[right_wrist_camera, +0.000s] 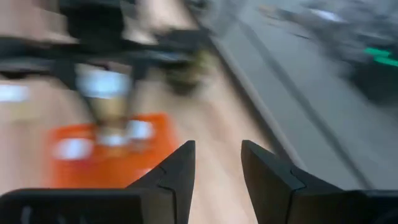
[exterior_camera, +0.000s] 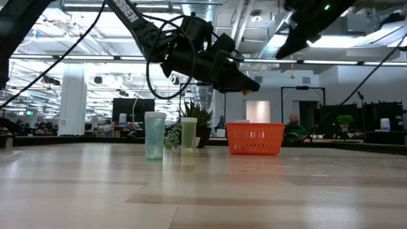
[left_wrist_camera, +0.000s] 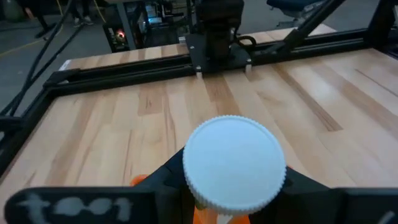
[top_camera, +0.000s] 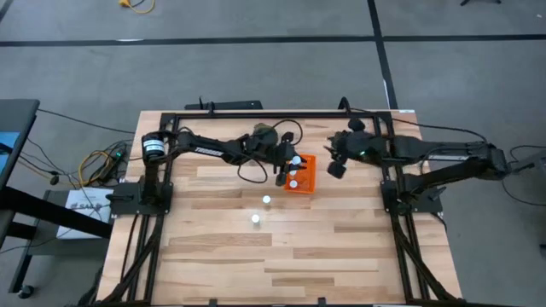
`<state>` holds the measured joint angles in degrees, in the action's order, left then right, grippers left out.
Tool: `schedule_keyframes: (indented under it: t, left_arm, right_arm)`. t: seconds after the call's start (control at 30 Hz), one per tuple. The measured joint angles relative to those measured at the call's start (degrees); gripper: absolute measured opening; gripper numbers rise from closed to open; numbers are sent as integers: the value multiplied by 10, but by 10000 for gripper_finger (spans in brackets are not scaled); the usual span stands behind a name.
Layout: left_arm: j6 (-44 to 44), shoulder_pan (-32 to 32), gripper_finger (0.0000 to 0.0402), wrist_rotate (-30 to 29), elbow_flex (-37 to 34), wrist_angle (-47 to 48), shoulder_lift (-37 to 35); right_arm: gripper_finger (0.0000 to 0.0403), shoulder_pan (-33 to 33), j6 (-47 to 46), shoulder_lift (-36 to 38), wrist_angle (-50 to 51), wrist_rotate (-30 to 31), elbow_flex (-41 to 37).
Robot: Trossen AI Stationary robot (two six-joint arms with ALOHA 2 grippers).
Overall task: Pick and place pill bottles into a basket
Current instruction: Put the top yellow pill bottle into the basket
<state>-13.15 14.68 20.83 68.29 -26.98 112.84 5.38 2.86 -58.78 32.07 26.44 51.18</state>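
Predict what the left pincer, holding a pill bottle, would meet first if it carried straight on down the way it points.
Most likely the orange basket: the left pincer, shut on a pill bottle, points down over its near edge. Depth is unclear, so it might strike the rim.

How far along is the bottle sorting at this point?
Partly done. White caps already show inside the basket, at least one. In hand: the left gripper holds a bottle at the basket's edge, above it in the low view. Left: two bottles stand on the table. The right gripper hangs open beside the basket.
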Motion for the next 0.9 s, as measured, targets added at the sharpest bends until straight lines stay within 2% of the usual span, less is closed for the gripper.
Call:
schedule_keyframes:
  t: [0.17, 0.23, 0.33, 0.53, 0.77, 0.83, 0.9]
  left_arm:
    - [-20, 4, 88, -3, 13, 3, -2]
    - [-17, 7, 88, -1, 21, 10, -2]
    - [-20, 9, 88, -2, 23, 9, -2]
    - [-28, 13, 88, -11, 23, 23, -2]
    - [-81, 6, 88, -77, 22, 32, -2]
    - [-80, 3, 88, -107, 22, 32, -2]
    - [-70, 2, 88, -112, 22, 30, -2]
  right_arm:
    - [123, 41, 71, 49, 5, -224, 1]
    - [123, 57, 91, 60, 11, -281, 1]
    - [123, 79, 120, 64, 17, -336, 1]
    - [123, 113, 161, 37, 23, -379, 1]
    - [123, 144, 163, -2, 23, -386, 1]
    - [123, 148, 154, -6, 23, -388, 1]
    - [123, 148, 148, -5, 22, -389, 1]
